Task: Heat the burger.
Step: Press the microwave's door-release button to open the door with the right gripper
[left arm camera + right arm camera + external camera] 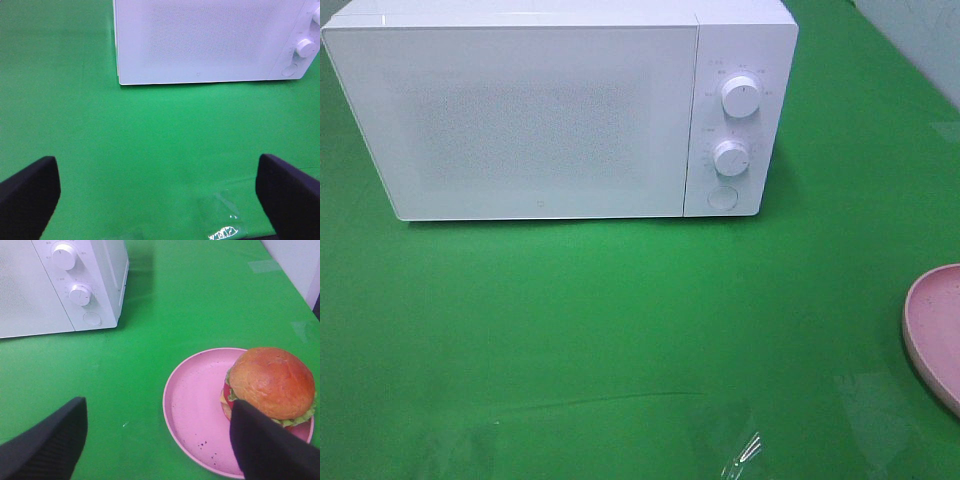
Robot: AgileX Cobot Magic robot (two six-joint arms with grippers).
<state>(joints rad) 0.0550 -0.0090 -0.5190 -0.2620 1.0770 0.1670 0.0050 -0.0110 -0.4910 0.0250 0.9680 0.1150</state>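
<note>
The burger [272, 382], with a glossy brown bun, lettuce, tomato and cheese, sits on the far side of a pink plate [192, 405]; in the exterior high view only the plate's edge [932, 330] shows at the right border. A white microwave [560, 110] stands at the back with its door shut. My right gripper [157, 440] hovers open over the cloth beside the plate, one finger [265, 445] overlapping the plate and burger's near edge. My left gripper [157, 195] is wide open above bare green cloth in front of the microwave [210, 40]. Neither arm appears in the exterior high view.
Green cloth [620, 330] covers the table. The microwave has two knobs [741, 97] and a round button [722, 196] on its right panel. A glossy tape patch [745, 450] lies near the front edge. A pale wall borders the table's right side [295, 260].
</note>
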